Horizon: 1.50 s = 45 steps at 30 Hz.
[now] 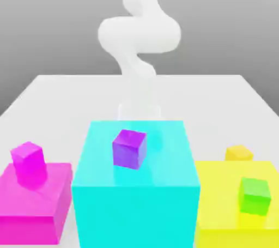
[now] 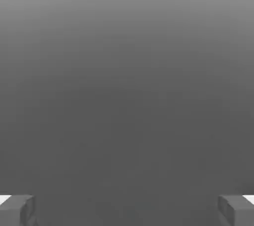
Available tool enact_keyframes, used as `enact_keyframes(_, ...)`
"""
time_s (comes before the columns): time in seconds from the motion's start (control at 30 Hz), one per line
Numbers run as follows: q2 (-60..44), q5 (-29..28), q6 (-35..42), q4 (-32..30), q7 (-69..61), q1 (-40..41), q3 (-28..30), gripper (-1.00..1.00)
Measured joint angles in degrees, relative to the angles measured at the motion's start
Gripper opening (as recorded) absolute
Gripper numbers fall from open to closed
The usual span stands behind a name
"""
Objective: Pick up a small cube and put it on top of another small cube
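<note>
Nothing done yet, by my read: the small orange-yellow cube sits on the table behind the big yellow block, at the exterior view's right, untouched. The gripper has its fingers wide apart, gripping nothing, facing plain grey. White arm rises behind the cyan block. Grasp, lift and stack all remain. Everything is smooth, flat-coloured, sharp-edged: purple cube on cyan, magenta cube on magenta block, green cube on yellow.
</note>
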State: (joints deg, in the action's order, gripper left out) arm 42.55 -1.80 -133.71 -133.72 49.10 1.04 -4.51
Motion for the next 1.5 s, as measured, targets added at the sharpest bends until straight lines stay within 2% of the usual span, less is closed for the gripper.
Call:
enact_keyframes(0.43, -18.7, -10.4, -9.6, -10.0, 17.8, 3.3, -19.9, 0.0)
enact_keyframes(0.8, -34.2, -17.0, -17.6, -18.2, 31.1, 2.3, -31.3, 0.0)
enact_keyframes(0.93, -38.7, -16.8, -20.9, -21.3, 34.1, -0.1, -34.2, 0.0)
enact_keyframes(1.03, -41.2, -14.4, -23.7, -23.8, 34.7, -3.5, -35.7, 0.0)
enact_keyframes(1.23, -43.3, -1.2, -28.9, -28.0, 29.5, -10.1, -39.8, 0.0)
enact_keyframes(1.33, -44.6, -1.3, -30.1, -27.6, 30.1, -10.1, -38.8, 0.0)
enact_keyframes(1.5, -48.0, -7.8, -32.3, -26.6, 34.9, -11.7, -35.6, 0.0)
